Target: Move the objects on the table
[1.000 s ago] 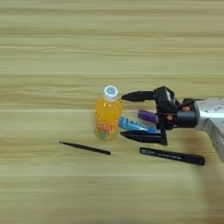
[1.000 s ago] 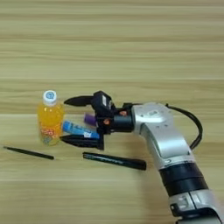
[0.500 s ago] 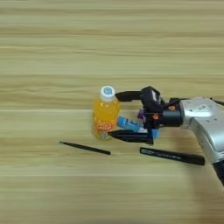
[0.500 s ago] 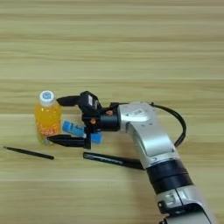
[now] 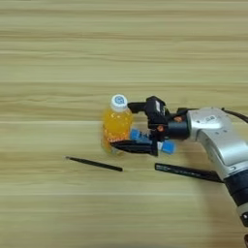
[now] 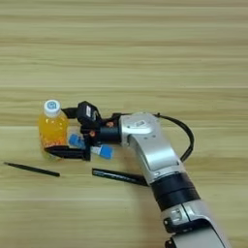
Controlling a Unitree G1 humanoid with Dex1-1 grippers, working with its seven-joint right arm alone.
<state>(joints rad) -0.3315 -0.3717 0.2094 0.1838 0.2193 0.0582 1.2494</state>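
Note:
A small orange-juice bottle (image 5: 115,130) with a white cap stands upright at mid-table. My right gripper (image 6: 55,131) is open, its two black fingers (image 5: 131,147) reaching from the right to either side of the bottle; whether they touch it I cannot tell. One finger is by the neck, the other along the base on the near side. A short blue tube (image 6: 92,147) lies under the fingers, partly hidden, just right of the bottle. A thick black marker pen (image 5: 186,171) lies nearer to me, below the wrist. The light wooden table (image 5: 58,58) fills both views.
A thin black stick (image 5: 94,164) lies on the near side of the bottle, to its left. My silver forearm (image 6: 160,164) runs in from the bottom right, with a black cable looping beside it.
The gripper has moved left, over the blue tube, until its open fingers flank the bottle. The bottle has shifted slightly left; tube, marker and stick have stayed in place.

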